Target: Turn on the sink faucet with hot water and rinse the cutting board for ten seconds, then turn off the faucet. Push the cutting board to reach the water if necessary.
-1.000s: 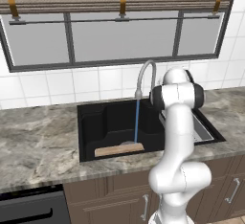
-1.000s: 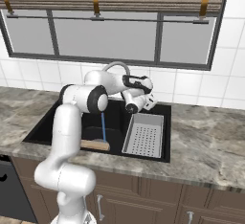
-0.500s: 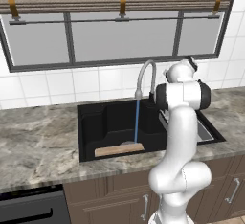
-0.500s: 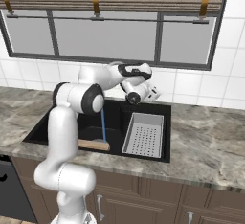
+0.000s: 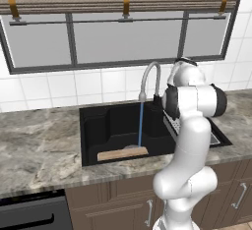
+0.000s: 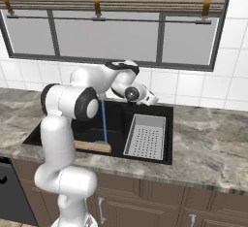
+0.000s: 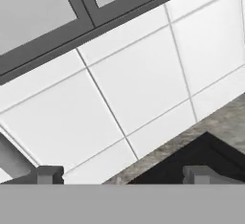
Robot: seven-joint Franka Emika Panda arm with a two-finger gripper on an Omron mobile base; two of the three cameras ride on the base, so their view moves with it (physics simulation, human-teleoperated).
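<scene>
The black sink (image 5: 98, 121) (image 6: 118, 124) holds the tan cutting board (image 5: 122, 153) (image 6: 92, 146) flat against its front wall. From the silver gooseneck faucet (image 5: 149, 71) a thin blue stream of water (image 5: 140, 126) (image 6: 104, 121) falls just behind the board's right part. My gripper (image 6: 149, 98) hovers at the sink's back edge, right of the stream, pointing at the tiled wall. In the hand view the gripper (image 7: 124, 175) is open, its fingertips (image 7: 48, 174) far apart with nothing between them. My own arm hides the gripper in the left base view.
A grey perforated drainboard tray (image 6: 145, 136) lies in the sink's right part. Marble counter (image 5: 39, 140) (image 6: 208, 143) runs on both sides. White wall tiles (image 7: 139, 89) and the window frame (image 7: 81, 7) are close ahead of the hand.
The hand has swung up and back down near the faucet's base and turned toward the wall. The jaws stand slightly wider. The water keeps running just behind the board, which has not moved.
</scene>
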